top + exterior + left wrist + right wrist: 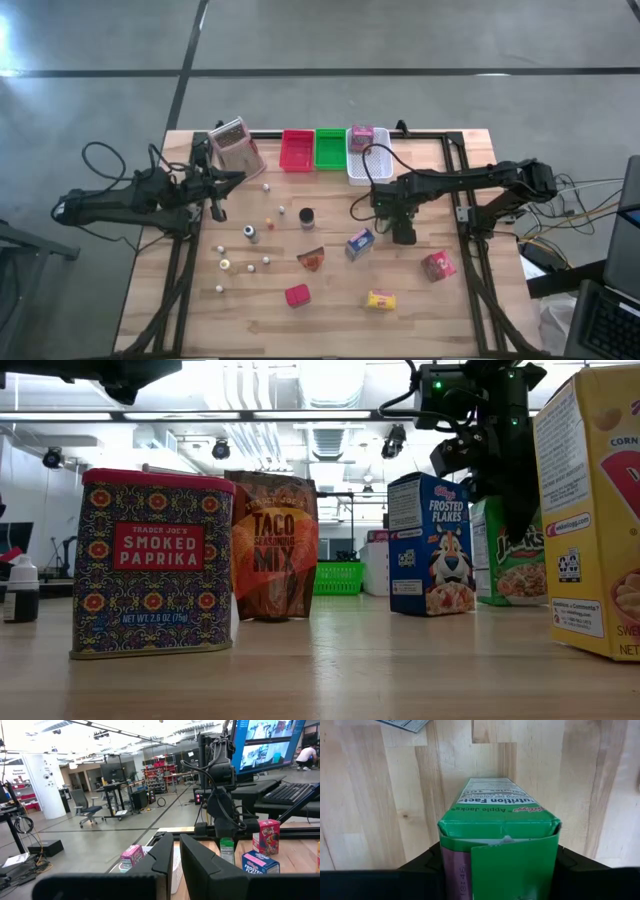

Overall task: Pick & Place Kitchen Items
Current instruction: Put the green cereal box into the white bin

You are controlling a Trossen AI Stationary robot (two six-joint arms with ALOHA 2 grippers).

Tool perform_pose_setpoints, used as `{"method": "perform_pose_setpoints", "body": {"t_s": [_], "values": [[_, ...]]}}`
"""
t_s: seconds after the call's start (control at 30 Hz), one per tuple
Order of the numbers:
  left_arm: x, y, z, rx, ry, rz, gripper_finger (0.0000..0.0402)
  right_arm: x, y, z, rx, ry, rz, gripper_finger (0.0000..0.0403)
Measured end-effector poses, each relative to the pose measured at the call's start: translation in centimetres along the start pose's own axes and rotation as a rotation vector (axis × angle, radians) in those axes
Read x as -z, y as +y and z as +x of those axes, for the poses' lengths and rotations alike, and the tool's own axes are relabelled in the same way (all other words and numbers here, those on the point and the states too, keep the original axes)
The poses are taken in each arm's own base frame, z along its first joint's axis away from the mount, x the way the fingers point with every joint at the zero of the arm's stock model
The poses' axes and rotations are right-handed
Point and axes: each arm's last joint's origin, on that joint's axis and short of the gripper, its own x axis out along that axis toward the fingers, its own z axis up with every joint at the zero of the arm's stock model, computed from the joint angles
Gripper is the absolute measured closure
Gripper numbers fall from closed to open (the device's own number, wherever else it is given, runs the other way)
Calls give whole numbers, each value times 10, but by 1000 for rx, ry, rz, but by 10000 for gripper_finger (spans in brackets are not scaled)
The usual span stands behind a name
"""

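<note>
Green Apple Jacks box [500, 837] stands upright between the right gripper [499, 865] fingers, which are opening. Lift goes straight up; the left gripper [175, 865], closed and empty, waits far off

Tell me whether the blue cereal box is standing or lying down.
Standing. The blue cereal box rests upright on its narrow base on the table, front panel facing the low camera.

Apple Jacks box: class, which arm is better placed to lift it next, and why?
The right. Its gripper already straddles the green Apple Jacks box, one of the fingers on each side. The left gripper sits shut across the table, beside the small bottles.
</note>
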Motion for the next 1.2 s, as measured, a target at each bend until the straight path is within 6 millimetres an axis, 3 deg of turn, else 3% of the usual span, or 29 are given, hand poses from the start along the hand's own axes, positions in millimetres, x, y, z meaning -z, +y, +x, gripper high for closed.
{"method": "perform_pose_setpoints", "body": {"t_s": [0.2, 0.5, 0.97, 1.2], "values": [[0, 0, 0, 0, 0, 0, 362, 3, -2, -7, 1, 31, 18, 207], [0, 0, 0, 0, 0, 0, 362, -8, -15, -41, 6, -30, 26, 229], [0, 0, 0, 0, 0, 0, 362, -15, -53, -104, 71, -143, 52, 221], [0, 0, 0, 0, 0, 0, 362, -15, -85, -139, 138, -260, 69, 231]]}}
